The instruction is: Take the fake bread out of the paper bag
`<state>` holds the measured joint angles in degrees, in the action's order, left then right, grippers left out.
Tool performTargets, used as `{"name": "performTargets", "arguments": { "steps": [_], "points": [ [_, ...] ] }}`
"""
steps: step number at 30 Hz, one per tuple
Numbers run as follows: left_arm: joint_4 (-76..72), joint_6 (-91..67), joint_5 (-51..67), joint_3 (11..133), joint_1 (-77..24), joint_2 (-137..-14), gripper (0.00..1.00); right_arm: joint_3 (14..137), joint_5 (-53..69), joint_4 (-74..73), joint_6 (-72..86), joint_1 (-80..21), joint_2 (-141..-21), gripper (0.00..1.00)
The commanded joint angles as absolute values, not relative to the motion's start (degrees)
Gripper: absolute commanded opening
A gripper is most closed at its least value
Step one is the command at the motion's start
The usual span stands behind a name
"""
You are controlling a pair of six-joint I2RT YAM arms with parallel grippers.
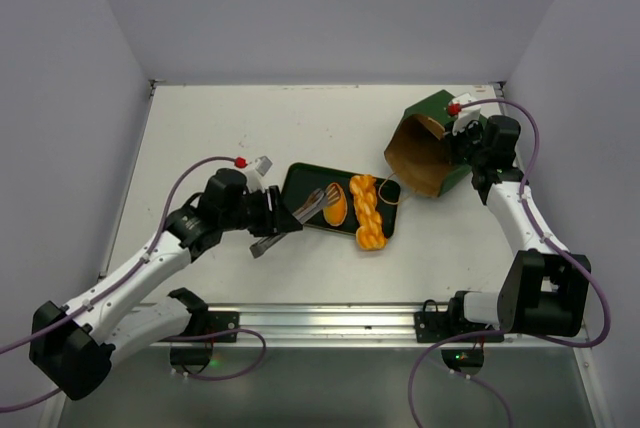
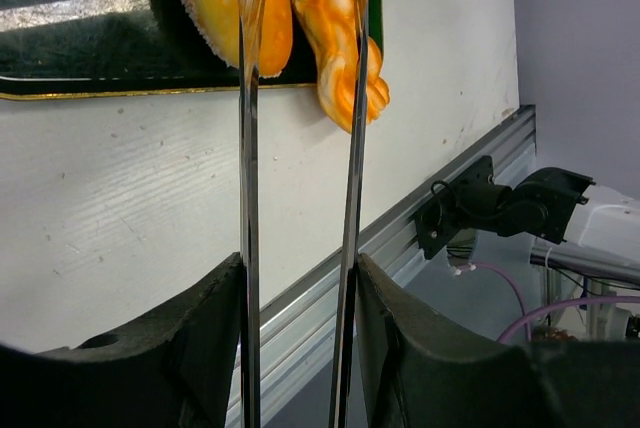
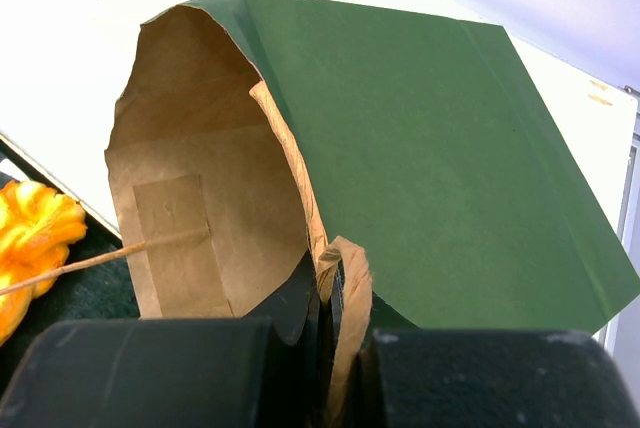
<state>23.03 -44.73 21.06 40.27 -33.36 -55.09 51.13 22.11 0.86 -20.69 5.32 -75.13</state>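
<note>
— Two arms over one white table (image 1: 220, 138). What was the biggest thing on it?

— That was the paper bag (image 1: 430, 143), dark green outside and brown inside. It sat toward the far right, tipped over so that its open mouth faced the middle of the table.

— Was anything holding it?

— Yes. The right gripper (image 1: 462, 134) had its jaws pressed together on the bag's rim, pinching a fold of paper at the edge of the mouth.

— And next in size?

— A black tray (image 1: 300, 180) with a thin gold edge, lying just left of the bag's mouth. The bread in view lay there, outside the bag.

— Which pieces?

— An orange braided loaf (image 1: 367, 211) lay along the tray's right end, its near tip hanging past the rim over the table. An orange oval roll (image 1: 335, 203) sat just beside it on the left, fully on the tray.

— What about the left side?

— The left gripper (image 1: 283, 216) clamped a pair of metal tongs (image 1: 312, 206), one blade against each finger. The blades reached over the roll. I could not tell whether their tips touched it.

— Anything smaller?

— A thin string handle (image 3: 100, 260) ran from the inside of the bag toward the tray.
</note>
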Motion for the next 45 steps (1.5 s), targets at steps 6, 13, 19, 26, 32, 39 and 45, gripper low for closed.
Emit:
{"name": "performTargets", "arguments": {
  "steps": [6,13,19,26,32,39,45],
  "points": [
    [18.0,-41.8,26.9,45.0,-32.8,-54.6,0.49,52.3,27.4,2.5,-22.6,6.6,-73.5,0.02],
    [8.1,-43.9,36.5,44.6,-33.0,-59.8,0.48,52.5,33.8,1.8,-27.7,8.3,-71.5,0.0],
    [1.8,-44.5,39.0,46.7,-35.3,-65.6,0.48,55.0,41.6,-3.2,-31.2,12.0,-72.1,0.0],
    [-3.4,-44.6,39.3,52.7,-39.2,-72.7,0.48,56.3,46.2,-8.6,-36.0,13.2,-72.8,0.0],
    [-5.2,-45.9,39.7,55.7,-41.3,-76.3,0.48,56.2,45.3,-9.1,-35.8,13.2,-74.1,0.0],
    [-7.0,-49.5,38.7,59.8,-44.3,-84.9,0.48,54.5,44.5,-6.8,-33.4,13.1,-73.9,0.0],
    [-9.4,-55.6,36.8,66.6,-46.8,-96.0,0.48,53.8,41.8,-5.5,-32.1,13.1,-73.1,0.0]
  ]
}}
